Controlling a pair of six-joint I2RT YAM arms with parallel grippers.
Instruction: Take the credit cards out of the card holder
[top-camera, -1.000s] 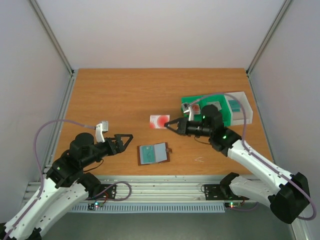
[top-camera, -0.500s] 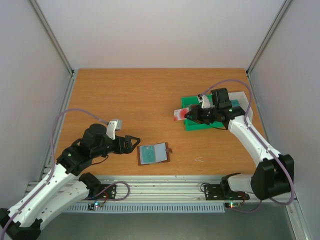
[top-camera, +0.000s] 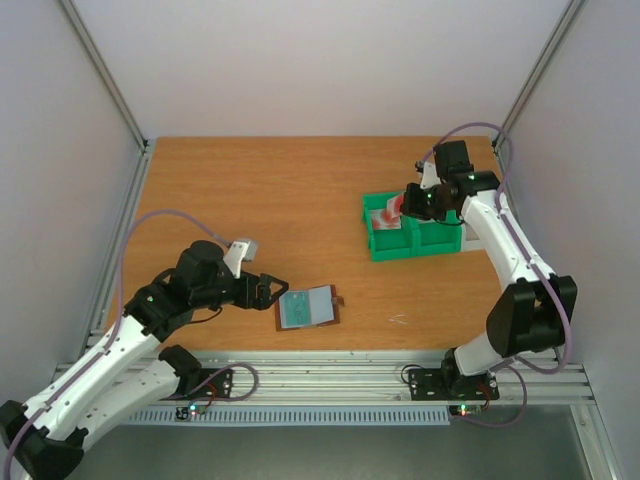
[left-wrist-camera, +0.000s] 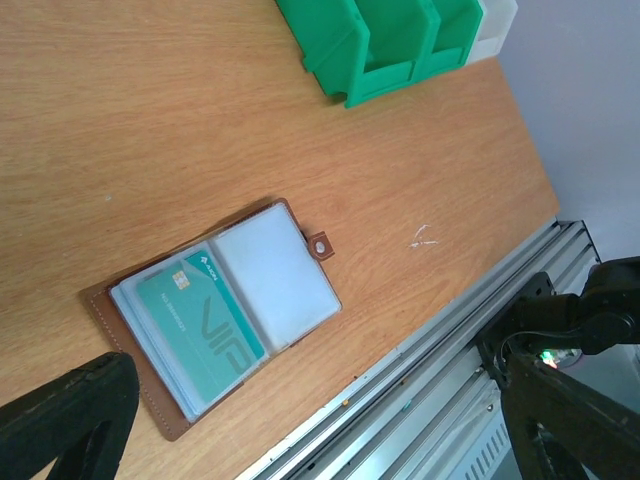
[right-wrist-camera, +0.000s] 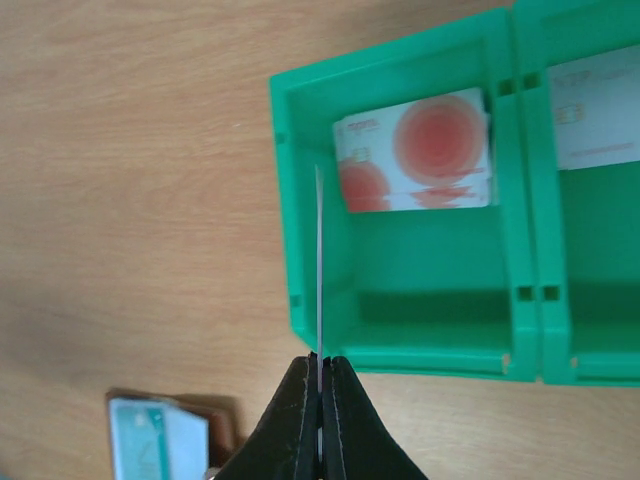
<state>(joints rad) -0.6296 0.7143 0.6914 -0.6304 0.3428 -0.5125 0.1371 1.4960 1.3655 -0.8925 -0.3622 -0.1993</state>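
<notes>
From above, we see the left gripper (top-camera: 268, 293) well above the table (top-camera: 250, 190), its jaws spread wide and holding nothing, just left of the wallet (top-camera: 308, 307), which lies open near the front edge. The right gripper (top-camera: 398, 207) hangs over the left end of the green bins (top-camera: 392, 250) on the table's right side, pinching a pinkish card (top-camera: 386, 210). In the left wrist view, the wallet (left-wrist-camera: 225, 315) lies flat and open between the 2 dark fingers (left-wrist-camera: 70, 415), touching neither. A teal card (left-wrist-camera: 200, 318) sits in 1 of its pockets, the other pocket looks pale and we cannot tell what it holds, and the tab (left-wrist-camera: 320, 245) sticks out on the pale pocket's side. In the right wrist view, the jaws are clamped tight on the held card (right-wrist-camera: 318, 260), seen edge-on as a thin line over the left side of the left compartment. 2 pink cards (right-wrist-camera: 415, 150) with red blots lie overlapped at that compartment's far end, and a pale card (right-wrist-camera: 595, 115) lies in the next one. The wallet (right-wrist-camera: 165, 440) shows in the bottom-left corner, well apart from the bins.
</notes>
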